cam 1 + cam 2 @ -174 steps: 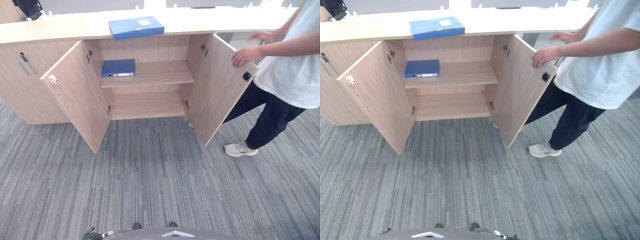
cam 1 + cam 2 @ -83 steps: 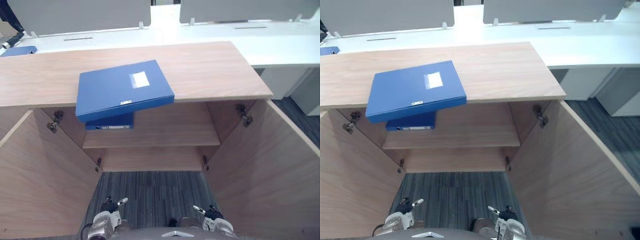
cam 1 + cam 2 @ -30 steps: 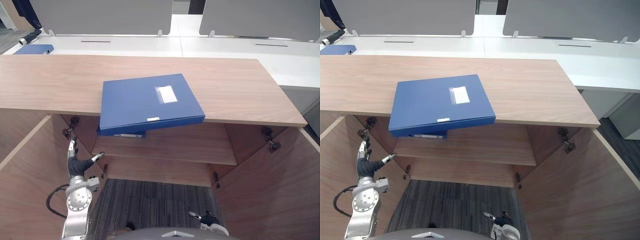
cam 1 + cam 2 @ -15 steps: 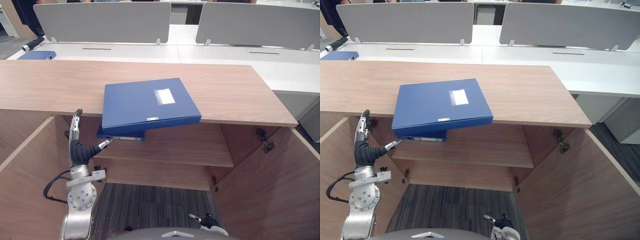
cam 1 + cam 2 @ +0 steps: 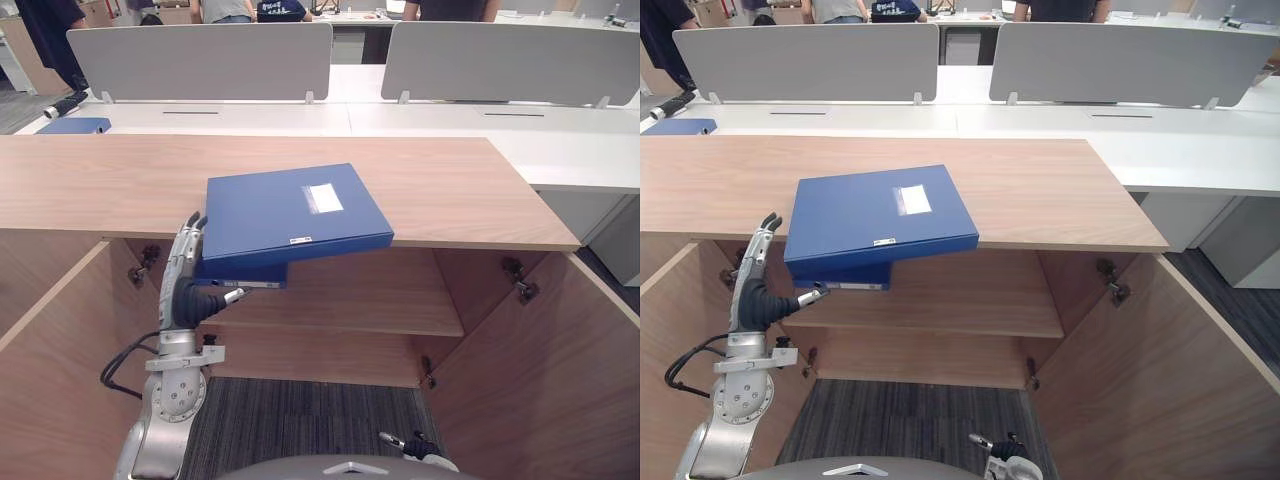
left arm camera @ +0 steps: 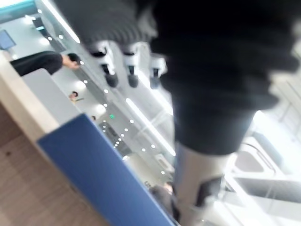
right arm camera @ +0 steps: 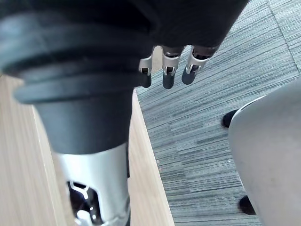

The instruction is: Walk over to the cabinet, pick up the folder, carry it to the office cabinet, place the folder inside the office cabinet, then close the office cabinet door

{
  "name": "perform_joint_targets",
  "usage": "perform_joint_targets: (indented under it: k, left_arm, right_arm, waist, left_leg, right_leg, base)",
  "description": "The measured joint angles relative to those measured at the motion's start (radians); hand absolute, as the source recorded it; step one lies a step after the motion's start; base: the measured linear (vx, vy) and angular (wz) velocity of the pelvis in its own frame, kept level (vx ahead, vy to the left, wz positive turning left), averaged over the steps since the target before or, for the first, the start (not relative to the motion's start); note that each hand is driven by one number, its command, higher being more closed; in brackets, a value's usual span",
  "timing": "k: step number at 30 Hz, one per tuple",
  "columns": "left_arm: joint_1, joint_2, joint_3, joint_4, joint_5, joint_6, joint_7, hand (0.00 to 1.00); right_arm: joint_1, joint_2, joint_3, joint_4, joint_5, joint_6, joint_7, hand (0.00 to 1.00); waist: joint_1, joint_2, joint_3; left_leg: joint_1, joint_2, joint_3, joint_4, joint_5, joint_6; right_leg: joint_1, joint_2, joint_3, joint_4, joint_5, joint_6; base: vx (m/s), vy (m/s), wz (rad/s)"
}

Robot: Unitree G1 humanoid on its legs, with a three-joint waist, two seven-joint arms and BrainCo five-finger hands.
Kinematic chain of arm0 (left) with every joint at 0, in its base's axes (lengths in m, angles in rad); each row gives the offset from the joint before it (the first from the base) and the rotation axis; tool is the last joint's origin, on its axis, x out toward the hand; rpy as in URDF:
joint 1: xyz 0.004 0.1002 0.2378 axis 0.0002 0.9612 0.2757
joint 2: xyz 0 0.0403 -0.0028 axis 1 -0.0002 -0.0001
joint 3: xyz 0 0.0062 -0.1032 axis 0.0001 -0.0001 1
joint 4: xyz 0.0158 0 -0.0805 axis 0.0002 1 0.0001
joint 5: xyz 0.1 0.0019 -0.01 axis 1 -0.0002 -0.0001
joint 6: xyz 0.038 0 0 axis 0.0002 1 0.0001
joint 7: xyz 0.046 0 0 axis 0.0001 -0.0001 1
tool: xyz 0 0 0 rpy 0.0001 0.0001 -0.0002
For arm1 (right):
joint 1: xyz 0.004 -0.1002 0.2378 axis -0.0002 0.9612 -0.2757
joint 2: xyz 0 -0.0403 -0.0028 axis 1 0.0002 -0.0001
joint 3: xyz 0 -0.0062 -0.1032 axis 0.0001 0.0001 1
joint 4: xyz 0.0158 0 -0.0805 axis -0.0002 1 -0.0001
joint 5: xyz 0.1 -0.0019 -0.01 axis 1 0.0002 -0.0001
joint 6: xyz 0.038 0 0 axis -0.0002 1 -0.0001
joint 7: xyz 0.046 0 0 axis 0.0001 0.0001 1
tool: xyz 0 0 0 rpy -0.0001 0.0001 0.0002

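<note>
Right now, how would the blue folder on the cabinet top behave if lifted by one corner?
The folder looks like a thick, rigid box file, so it likely stays flat. Its near corner overhangs the cabinet top, so pressing there may tip it.

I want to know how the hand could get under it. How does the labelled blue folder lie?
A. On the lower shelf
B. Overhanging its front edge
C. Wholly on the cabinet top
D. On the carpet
B: the folder juts past the front edge of the cabinet top, beside the open left hand.
</note>
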Motion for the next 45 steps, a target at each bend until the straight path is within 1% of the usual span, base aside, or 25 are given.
perform_joint_targets:
  k: [5,9,12,14,17,20,24,33,39,45]
  left_arm:
    - [-0.043,0.03,-0.05,0.001,0.071,0.0,-0.01,0.0]
    - [-0.062,0.07,-0.088,0.004,0.13,0.0,-0.014,0.0]
    - [-0.079,0.116,-0.089,0.007,0.15,0.001,-0.017,0.0]
    - [-0.08,0.129,-0.088,0.01,0.167,0.002,-0.018,0.0]
    - [-0.08,0.132,-0.088,0.034,0.185,0.007,-0.023,0.0]
    - [-0.081,0.132,-0.088,0.067,0.208,0.02,-0.046,0.0]
    - [-0.081,0.132,-0.088,0.095,0.231,0.034,-0.055,0.0]
    - [-0.081,0.13,-0.087,0.137,0.326,0.064,-0.053,0.0]
    - [-0.094,0.121,-0.087,0.163,0.385,0.086,-0.033,0.0]
    - [-0.11,0.114,-0.087,0.171,0.408,0.107,-0.031,0.0]
  right_arm:
    - [-0.002,-0.006,0.001,0.006,0.0,0.0,0.0,0.0]
    - [-0.02,-0.02,0.0,0.031,0.001,0.0,0.0,0.0]
    - [-0.022,-0.03,-0.001,0.032,0.001,0.001,0.0,0.0]
    - [-0.022,-0.039,-0.002,0.033,0.001,0.003,0.0,0.0]
    - [-0.018,-0.048,-0.004,0.033,0.001,0.003,0.0,0.0]
    - [-0.01,-0.053,-0.004,0.033,0.0,0.005,0.001,0.0]
    - [-0.001,-0.055,-0.004,0.033,0.0,0.015,0.001,0.0]
    - [0.003,-0.055,-0.005,0.033,0.001,0.021,0.002,0.0]
    - [0.004,-0.054,-0.005,0.033,0.001,0.021,0.002,0.0]
    - [0.005,-0.051,-0.005,0.033,0.001,0.021,0.002,0.0]
  waist:
    - [-0.009,0.004,-0.004]
    - [-0.019,0.006,-0.004]
    - [-0.022,0.01,-0.003]
    - [-0.025,0.014,-0.003]
    - [-0.032,0.015,-0.003]
    - [-0.036,0.015,-0.003]
    - [-0.043,0.014,-0.002]
    - [-0.055,0.01,0.001]
    - [-0.063,0.008,0.002]
    - [-0.067,0.005,0.004]
  left_leg:
    - [0.003,0.0,0.002,0.0,0.0,0.0]
    - [0.006,0.0,0.007,0.0,0.0,0.001]
    - [0.006,0.001,0.007,-0.001,0.0,0.001]
    - [0.008,0.001,0.005,-0.006,0.0,0.001]
    - [0.01,0.001,0.003,-0.006,0.0,0.001]
    - [0.01,0.001,0.002,-0.007,-0.001,0.001]
    - [0.007,0.001,0.002,-0.007,-0.002,0.001]
    - [0.006,0.001,0.002,-0.007,-0.005,0.0]
    - [0.006,0.001,0.002,-0.007,-0.007,0.0]
    - [0.005,0.001,0.003,-0.008,-0.007,0.001]
  right_leg:
    - [-0.001,0.0,0.003,-0.001,0.001,0.0]
    - [-0.001,0.002,0.006,-0.004,0.003,-0.002]
    - [0.001,0.005,0.006,-0.018,0.007,-0.008]
    - [0.008,0.005,0.004,-0.027,0.01,-0.009]
    - [0.019,0.006,0.001,-0.047,0.016,-0.008]
    - [0.021,0.006,0.0,-0.054,0.018,-0.007]
    - [0.023,0.006,0.0,-0.065,0.022,-0.007]
    - [0.03,0.007,0.0,-0.084,0.028,-0.007]
    - [0.033,0.007,-0.001,-0.088,0.029,-0.006]
    - [0.035,0.007,0.0,-0.096,0.034,-0.005]
  base:
    - [0.0,-0.002,-0.01]
    - [-0.01,-0.016,-0.03]
    - [-0.01,-0.008,-0.01]
    - [-0.02,-0.011,0.01]
    - [-0.01,-0.007,0.01]
    - [0.0,0.0,0.0]
    - [0.0,0.0,0.0]
    - [0.0,0.0,0.0]
    - [0.0,0.0,0.0]
    - [0.0,0.0,0.0]
